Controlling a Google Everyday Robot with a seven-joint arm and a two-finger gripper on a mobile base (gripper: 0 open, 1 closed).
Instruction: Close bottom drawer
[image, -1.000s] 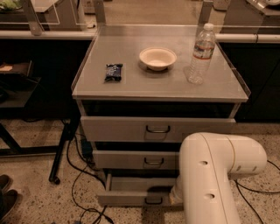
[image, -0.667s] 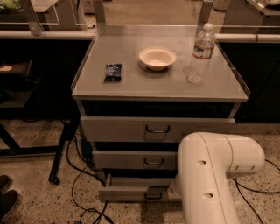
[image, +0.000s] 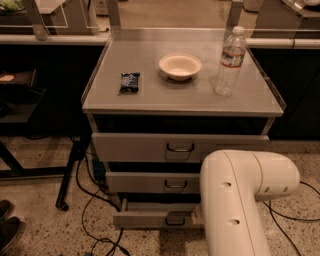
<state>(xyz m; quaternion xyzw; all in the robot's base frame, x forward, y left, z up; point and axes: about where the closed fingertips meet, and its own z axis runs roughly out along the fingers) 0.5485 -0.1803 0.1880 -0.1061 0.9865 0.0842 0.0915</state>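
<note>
The bottom drawer (image: 150, 219) is the lowest and narrowest grey front of the cabinet, with a small dark wire handle (image: 175, 220). It stands a little out from the cabinet, with a dark gap above it. My white arm (image: 235, 200) fills the lower right and covers the drawer's right end. My gripper (image: 194, 218) is low at the drawer front just right of the handle, mostly hidden behind the arm.
The mid-sized drawer (image: 150, 182) and the widest top drawer (image: 145, 147) sit above. On the cabinet top (image: 150, 100) are a dark packet (image: 130, 82), a white bowl (image: 180, 66) and a water bottle (image: 229, 62). Cables (image: 95, 200) lie on the floor at left. Shoes (image: 7, 225) show at far left.
The bottom drawer has slid inward toward the cabinet, and its front now sits less far out. My arm has shifted slightly forward with it.
</note>
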